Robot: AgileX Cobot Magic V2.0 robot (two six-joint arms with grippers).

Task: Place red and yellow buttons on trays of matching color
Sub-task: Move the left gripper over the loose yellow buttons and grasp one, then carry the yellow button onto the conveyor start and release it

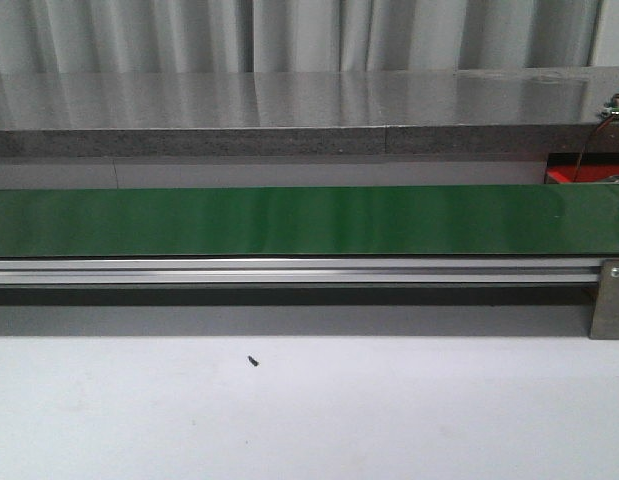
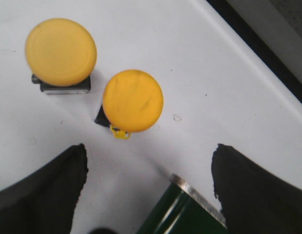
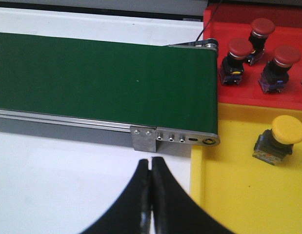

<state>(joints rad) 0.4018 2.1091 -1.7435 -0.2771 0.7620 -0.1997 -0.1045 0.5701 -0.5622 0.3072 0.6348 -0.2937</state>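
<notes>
long green conveyor belt (image 1: pixel 289 221) spans the white table (image 1: pixel 309 420), bare. rt of its end: red plastic tray (image 3: pixel 248 97) w/ 3 red buttons (image 3: pixel 238 48), yellow plastic tray (image 3: pixel 229 195) w/ 1 yellow button (image 3: pixel 287 129). left gripper (image 2: pixel 148 183) spread wide over 2 yellow mushroom buttons (image 2: pixel 132 100). right gripper (image 3: pixel 151 168) pressed together, empty.

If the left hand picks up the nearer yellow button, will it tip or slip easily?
Probably top-heavy: the nearer yellow button has a wide cap over a narrower dark base, so a push could tip it. The smooth rounded cap may slip; gripping the base seems safer.
</notes>
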